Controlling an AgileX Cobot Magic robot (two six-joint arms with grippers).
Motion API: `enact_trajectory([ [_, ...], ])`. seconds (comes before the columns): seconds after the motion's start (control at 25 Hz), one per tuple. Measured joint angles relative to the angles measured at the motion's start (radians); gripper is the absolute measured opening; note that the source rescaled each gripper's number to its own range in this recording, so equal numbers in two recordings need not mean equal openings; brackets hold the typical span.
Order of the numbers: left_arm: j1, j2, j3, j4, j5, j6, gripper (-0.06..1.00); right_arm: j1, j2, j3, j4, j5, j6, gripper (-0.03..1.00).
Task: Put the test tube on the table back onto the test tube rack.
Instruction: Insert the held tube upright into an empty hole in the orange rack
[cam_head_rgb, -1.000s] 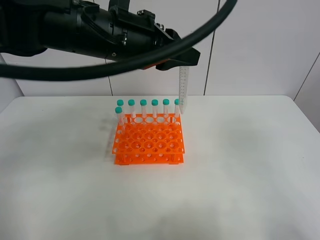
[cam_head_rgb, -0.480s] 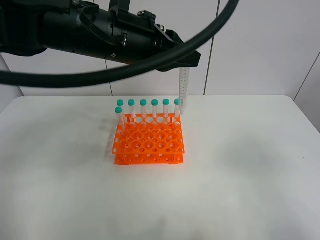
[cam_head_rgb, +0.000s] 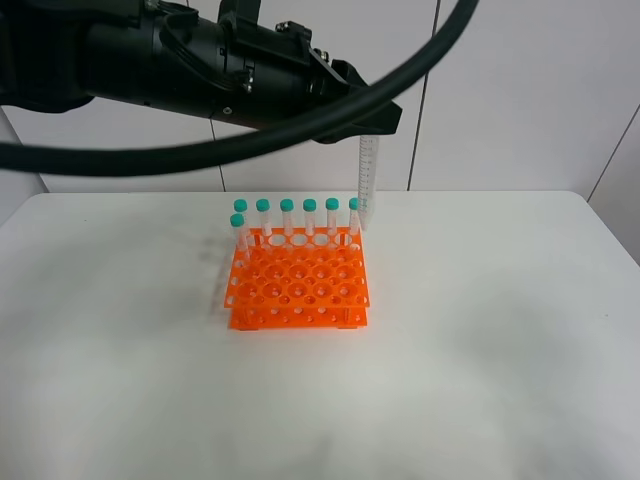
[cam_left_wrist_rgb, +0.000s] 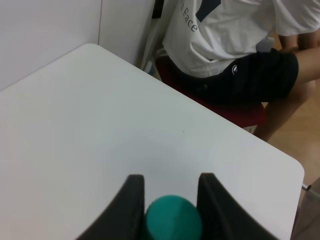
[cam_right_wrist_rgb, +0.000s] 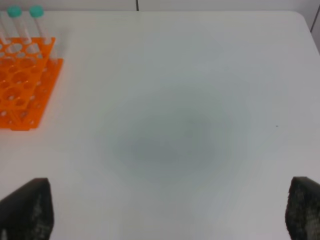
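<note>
My left gripper (cam_head_rgb: 366, 126) is shut on the test tube (cam_head_rgb: 366, 182) and holds it upright, tip down, just above the back right corner of the orange test tube rack (cam_head_rgb: 298, 285). In the left wrist view the tube's teal cap (cam_left_wrist_rgb: 173, 219) sits between the two black fingers (cam_left_wrist_rgb: 134, 200) of the left gripper (cam_left_wrist_rgb: 171, 186). Several identical capped tubes (cam_head_rgb: 287, 216) stand in the rack's back row, one more at the left. My right gripper (cam_right_wrist_rgb: 165, 210) is open and empty above the white table (cam_right_wrist_rgb: 190, 130), right of the rack (cam_right_wrist_rgb: 22, 85).
The white table (cam_head_rgb: 480, 340) extends on all sides of the rack. My left arm and a thick black cable (cam_head_rgb: 200, 70) fill the top of the exterior view. A seated person (cam_left_wrist_rgb: 225, 40) on a red chair (cam_left_wrist_rgb: 215, 97) is beyond the table's corner.
The black cable in front of the left arm has shifted slightly. The held tube has stayed above the rack's back right corner, with hardly any movement.
</note>
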Motion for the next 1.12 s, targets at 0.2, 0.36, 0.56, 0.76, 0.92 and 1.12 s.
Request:
enact_trajectory([
  [0.2,0.000,0.000,0.000,0.000,0.001,0.002,0.00,0.000,0.000,0.010,0.002,-0.016,0.006,1.00],
  [0.36,0.000,0.000,0.000,0.000,0.001,0.003,0.00,0.000,0.000,0.011,0.003,-0.024,0.007,1.00],
  [0.56,0.000,0.000,0.000,0.000,0.002,0.004,0.00,0.000,0.000,0.011,0.005,-0.024,0.007,1.00],
  [0.76,0.000,0.000,0.000,0.000,0.005,0.004,0.00,0.000,0.000,0.011,0.005,-0.024,0.007,1.00],
  [0.92,0.000,0.000,0.000,0.000,0.005,0.004,0.00,0.000,0.000,0.011,0.005,-0.024,0.007,1.00],
  [1.12,0.000,0.001,0.000,0.004,-0.029,0.004,0.00,0.000,0.000,0.011,0.005,-0.024,0.007,1.00],
])
